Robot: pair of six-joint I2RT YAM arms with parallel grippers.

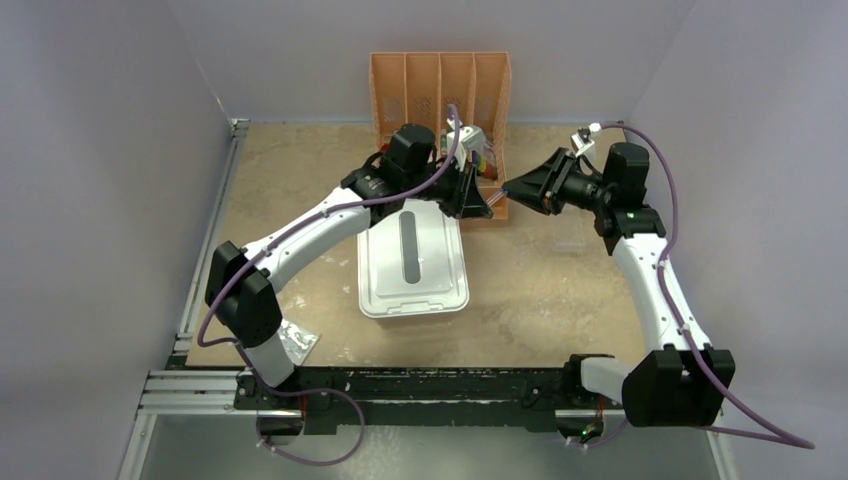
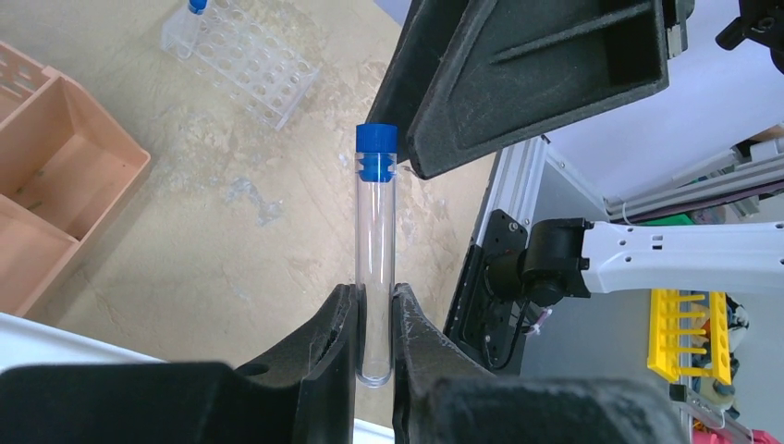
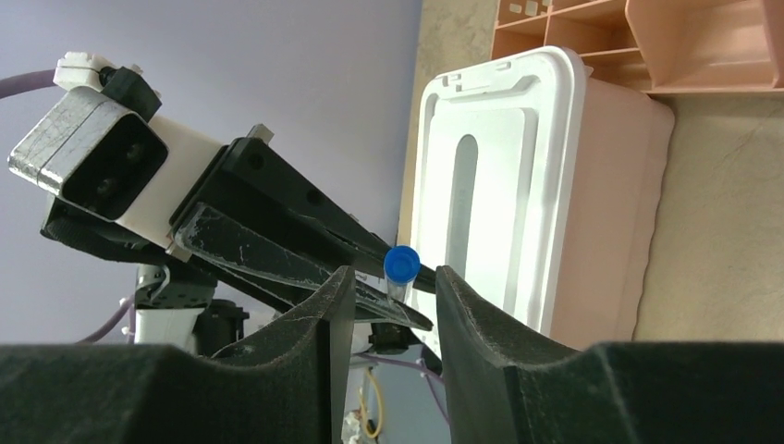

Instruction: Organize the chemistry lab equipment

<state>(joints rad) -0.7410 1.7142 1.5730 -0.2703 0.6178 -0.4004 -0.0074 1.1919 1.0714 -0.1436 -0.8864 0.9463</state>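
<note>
Arms nose to nose above the desk (image 1: pixel 300 180), just in front of the peach organizer (image 1: pixel 440 80), and we have a clear blue-capped tube (image 2: pixel 375 250) between them. We see the left tool (image 2: pixel 374 301) clenched on the tube's rounded bottom end, both fingers pressed against its clear wall. The tube stands straight out from the grip with its blue cap (image 2: pixel 376 150) at the far end.

From the right wrist view we catch the right tool (image 3: pixel 395 277) released. Its fingers are spread, and the cap sits in the gap with space on either side. From the left wrist view one right finger lies just beside the cap; whether it touches, we cannot tell. The tube is up off the desk, touching nothing below.

Beneath the left arm sits the white lidded box (image 1: pixel 413 265), closed, just in front of the organizer. On the sandy desk beyond the tube we spot a clear tube rack (image 2: pixel 250 65) with a second capped tube (image 2: pixel 196 7) standing in a corner hole. Down by the left arm's base a clear packet (image 1: pixel 300 343) lies at the desk's near edge.
</note>
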